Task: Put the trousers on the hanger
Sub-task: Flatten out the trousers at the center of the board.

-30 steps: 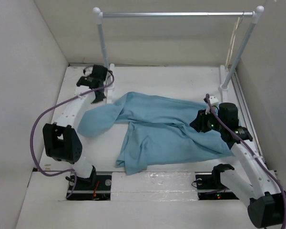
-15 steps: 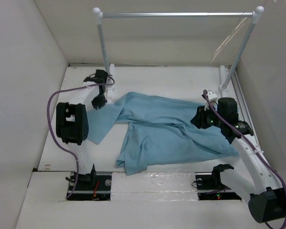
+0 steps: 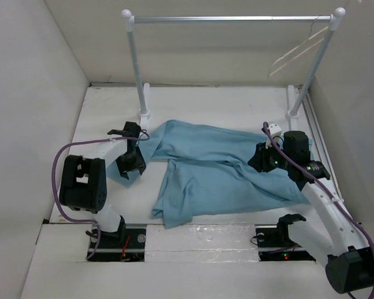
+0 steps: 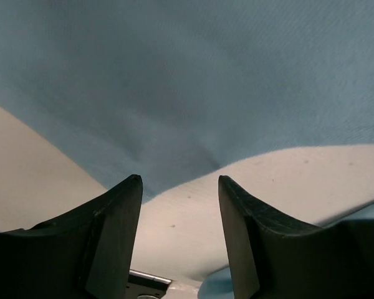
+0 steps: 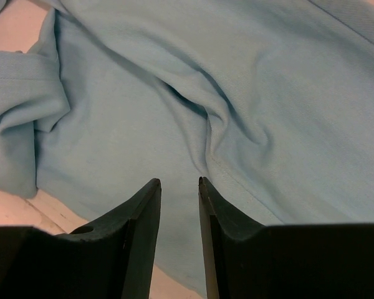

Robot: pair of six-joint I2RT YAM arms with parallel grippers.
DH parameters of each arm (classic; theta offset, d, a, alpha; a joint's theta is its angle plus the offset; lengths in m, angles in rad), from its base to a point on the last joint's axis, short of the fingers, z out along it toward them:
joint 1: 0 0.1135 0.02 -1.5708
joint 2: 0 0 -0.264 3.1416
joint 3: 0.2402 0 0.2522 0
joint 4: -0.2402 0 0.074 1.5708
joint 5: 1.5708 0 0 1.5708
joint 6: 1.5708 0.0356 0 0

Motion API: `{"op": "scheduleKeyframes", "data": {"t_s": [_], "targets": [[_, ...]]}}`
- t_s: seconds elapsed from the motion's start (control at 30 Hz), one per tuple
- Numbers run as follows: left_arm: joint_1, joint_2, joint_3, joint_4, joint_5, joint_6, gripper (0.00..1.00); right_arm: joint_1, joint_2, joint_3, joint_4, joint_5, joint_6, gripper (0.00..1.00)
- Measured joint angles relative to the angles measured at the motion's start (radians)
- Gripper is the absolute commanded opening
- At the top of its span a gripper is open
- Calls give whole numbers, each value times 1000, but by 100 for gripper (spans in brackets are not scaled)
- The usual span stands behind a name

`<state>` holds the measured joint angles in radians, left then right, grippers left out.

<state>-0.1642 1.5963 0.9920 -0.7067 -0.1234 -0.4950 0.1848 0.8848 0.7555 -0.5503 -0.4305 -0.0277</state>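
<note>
My top view looks down from the near side; both wrist views sit close over the trousers point(image 3: 218, 165), shared by all.

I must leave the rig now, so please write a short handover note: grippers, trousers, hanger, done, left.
Left gripper: open, empty, low at the edge of the light sky-blue cloth trousers.
Right gripper: narrowly open, empty, over their other end.
Trousers lie spread on the white table. Thin pale beige hanger hangs on the metal rail.
Done: nothing.
Left: grasp trousers, put them on hanger.
</note>
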Motion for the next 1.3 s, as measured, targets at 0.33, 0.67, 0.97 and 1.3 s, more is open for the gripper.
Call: {"op": "scheduleKeyframes", "data": {"t_s": [0.33, 0.67, 0.97, 1.3], "targets": [[-37, -42, -124, 43, 38, -98, 57, 0, 0, 0, 4, -35, 1, 37], [-38, -84, -162, 117, -126, -233, 26, 0, -40, -14, 4, -50, 2, 36], [-42, -68, -159, 139, -210, -228, 0, 0, -42, -19, 3, -53, 1, 37], [16, -134, 89, 64, -238, -155, 0, 0, -7, -18, 0, -52, -4, 37]]}}
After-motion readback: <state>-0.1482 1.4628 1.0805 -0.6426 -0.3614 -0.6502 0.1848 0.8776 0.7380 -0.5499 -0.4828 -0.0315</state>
